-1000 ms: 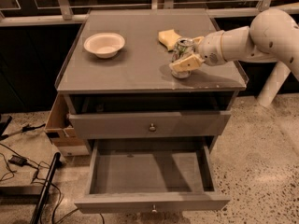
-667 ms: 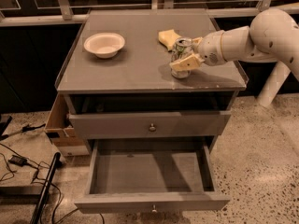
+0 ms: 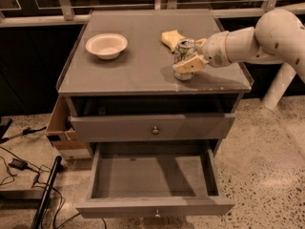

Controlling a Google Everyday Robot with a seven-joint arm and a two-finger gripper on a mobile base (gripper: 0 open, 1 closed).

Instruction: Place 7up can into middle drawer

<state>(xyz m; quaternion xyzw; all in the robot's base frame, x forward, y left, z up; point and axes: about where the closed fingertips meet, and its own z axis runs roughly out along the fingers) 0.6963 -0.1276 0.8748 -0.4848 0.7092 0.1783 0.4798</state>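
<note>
7up can [image 3: 183, 47], a small aluminium drink can with white and green print and a silver top, is standing upright on the flat grey top of the desk [image 3: 138, 68], right of the frame's centre. The claw [image 3: 185, 57] is reaching in from the right side on a white arm [image 3: 248, 38]. It is holding the can between its two cream fingers, one lying across the can's near side and one behind it, so the can is sitting inside the claw, not beside it.

The middle drawer [image 3: 152, 175], a wide shallow grey one, is standing pulled open low in the frame, below the can and a little left of it. As I am judging it, the coming move is depending on this: up, forward over the desk's front edge, then down. The closed grey upper drawer [image 3: 119, 127] with its round knob is lying between them.

A yellow sponge [image 3: 170, 36] is resting just behind the can, and a white round bowl [image 3: 106, 45] is sitting well apart at upper left.
</note>
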